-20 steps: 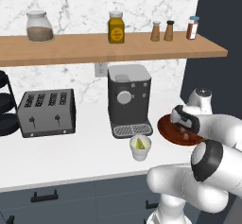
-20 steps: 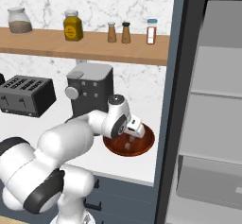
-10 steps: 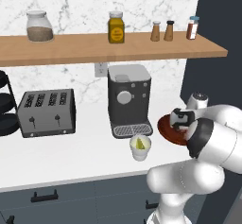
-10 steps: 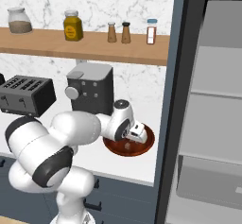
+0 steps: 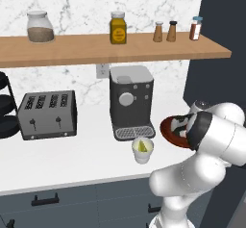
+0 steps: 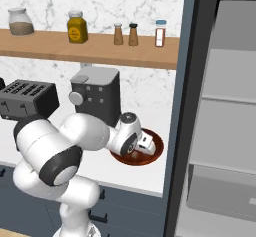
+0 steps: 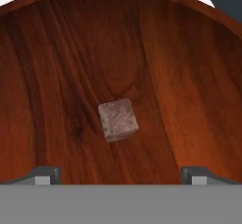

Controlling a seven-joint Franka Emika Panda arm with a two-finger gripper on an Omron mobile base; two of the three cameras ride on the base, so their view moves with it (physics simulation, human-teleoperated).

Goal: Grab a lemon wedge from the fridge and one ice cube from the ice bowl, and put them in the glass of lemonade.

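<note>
Your gripper (image 7: 121, 175) hung spread wide over the ice bowl (image 7: 56, 43), its fingertips (image 7: 45, 173) at the lower corners of the hand view, grasping nothing. The ice cube (image 7: 118, 120) lay alone at frame centre on the bowl's floor, turned slightly askew to the jaws. You should have judged it light, hard and slippery: best pinched on two opposite flat faces, squarely, since a corner grip would likely squirt it away.

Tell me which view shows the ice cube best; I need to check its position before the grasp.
The hand view: the ice cube lies alone, unobstructed, on the ice bowl floor, between the open gripper tips. In the left base view the arm covers the bowl's middle, so the cube can't be made out.
</note>
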